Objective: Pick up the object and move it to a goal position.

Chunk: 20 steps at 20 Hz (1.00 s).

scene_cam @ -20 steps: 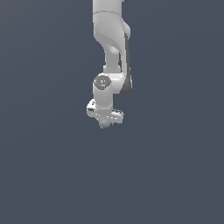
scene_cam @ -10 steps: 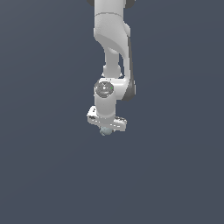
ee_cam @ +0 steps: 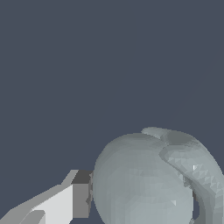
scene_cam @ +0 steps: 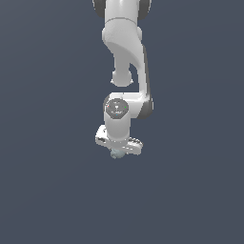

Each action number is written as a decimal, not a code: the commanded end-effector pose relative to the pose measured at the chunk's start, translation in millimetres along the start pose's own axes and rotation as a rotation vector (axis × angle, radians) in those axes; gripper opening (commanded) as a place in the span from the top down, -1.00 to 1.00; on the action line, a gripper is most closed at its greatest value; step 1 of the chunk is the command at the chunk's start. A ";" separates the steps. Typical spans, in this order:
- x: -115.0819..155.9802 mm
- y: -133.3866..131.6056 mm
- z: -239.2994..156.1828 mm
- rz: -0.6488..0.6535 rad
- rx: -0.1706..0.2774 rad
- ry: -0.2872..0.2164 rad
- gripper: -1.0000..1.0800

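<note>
- The gripper [scene_cam: 116, 153] points straight down, its fingers closed on the ball [scene_cam: 115, 154]; only a sliver of the ball shows below the hand in the exterior view.
- In the wrist view the ball [ee_cam: 144, 183] fills much of the picture, pale grey-blue and smooth, with one white finger [ee_cam: 65, 203] pressed against its side, dark pad touching it.
- A curved pale grey-green piece [ee_cam: 192, 170] wraps the ball's far side; whether that is the other finger or part of the ball I cannot tell.
- The hand's cross-body [scene_cam: 118, 140] sits tilted, its 9 o'clock end higher than its 3 o'clock end in the exterior view.
- Just at 12 o'clock from the hand is the round wrist joint [scene_cam: 116, 108], its flat cap facing the camera.
- From the wrist, a link [scene_cam: 143, 81] rises at 1 o'clock to a bent elbow, and the arm [scene_cam: 121, 28] goes on up out of the picture at 12 o'clock.
- The ball hangs in the grip a little below the picture's middle, against a plain dark blue-grey backdrop [scene_cam: 47, 190] with no surface edge to be seen.
</note>
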State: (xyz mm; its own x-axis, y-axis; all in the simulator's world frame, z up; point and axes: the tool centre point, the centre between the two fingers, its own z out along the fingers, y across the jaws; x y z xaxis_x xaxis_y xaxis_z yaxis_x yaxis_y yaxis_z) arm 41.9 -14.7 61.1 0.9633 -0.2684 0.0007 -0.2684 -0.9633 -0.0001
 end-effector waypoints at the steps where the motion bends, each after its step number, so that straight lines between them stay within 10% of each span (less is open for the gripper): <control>1: 13.1 -6.6 -2.3 0.000 0.000 0.000 1.00; 20: 75.0 -37.0 -11.8 0.000 0.000 -0.001 1.00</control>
State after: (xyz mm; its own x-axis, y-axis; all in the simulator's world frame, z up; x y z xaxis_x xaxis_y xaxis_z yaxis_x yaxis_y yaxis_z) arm 121.4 0.4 72.5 0.9632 -0.2688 -0.0001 -0.2688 -0.9632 0.0001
